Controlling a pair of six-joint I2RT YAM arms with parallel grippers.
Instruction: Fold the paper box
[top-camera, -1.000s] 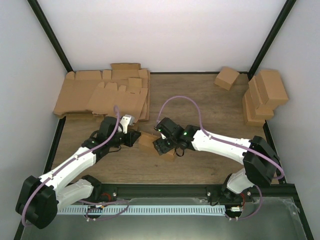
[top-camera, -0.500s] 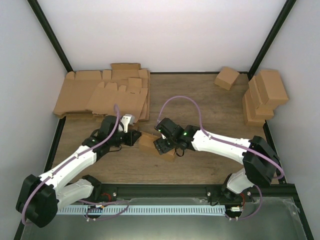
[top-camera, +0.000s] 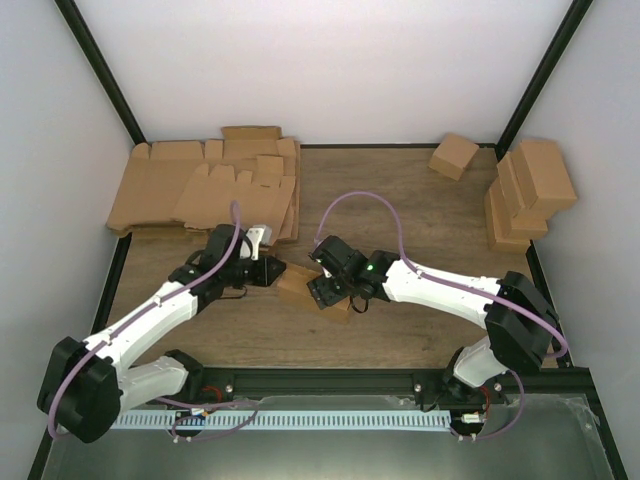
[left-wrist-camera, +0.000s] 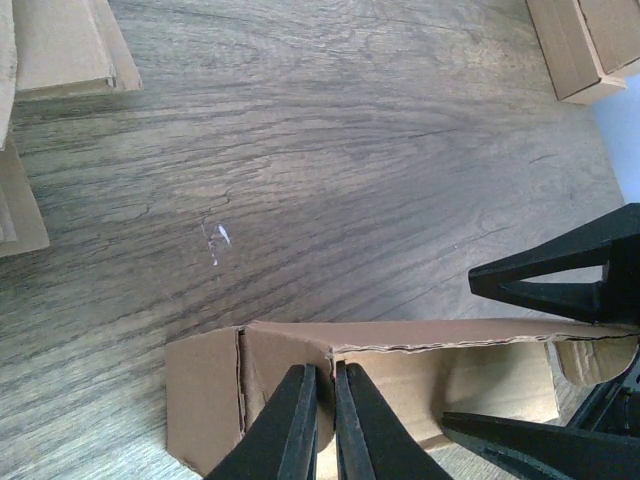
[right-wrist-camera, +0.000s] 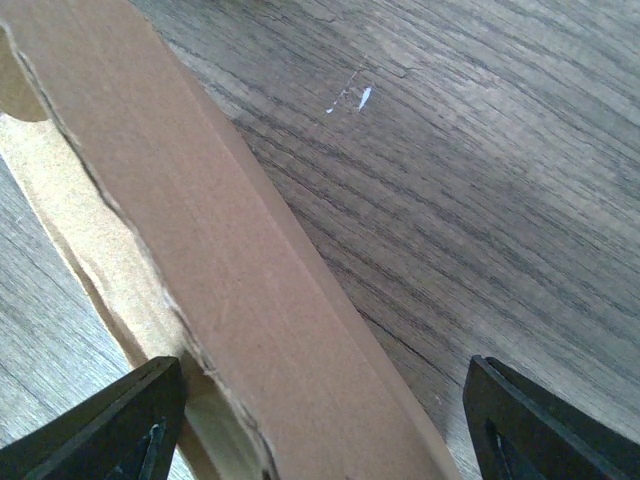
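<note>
The paper box (top-camera: 295, 283) is a small brown cardboard box lying on its side on the wood table between the two arms. In the left wrist view the box (left-wrist-camera: 400, 345) shows its open side and a loose end flap. My left gripper (left-wrist-camera: 327, 385) is shut, with its tips pressed against the inner flap at the box's left end. It also shows in the top view (top-camera: 275, 271). My right gripper (right-wrist-camera: 325, 400) is open wide and straddles the box's long wall (right-wrist-camera: 230, 250). It sits at the box's right end in the top view (top-camera: 325, 290).
A stack of flat cardboard blanks (top-camera: 210, 190) lies at the back left. Folded boxes (top-camera: 530, 190) are piled at the back right, with a single one (top-camera: 453, 155) beside them. Black frame posts border the table.
My left gripper has moved only slightly at the box's left end, and its tips press into it. The right arm and the box have stayed put.
</note>
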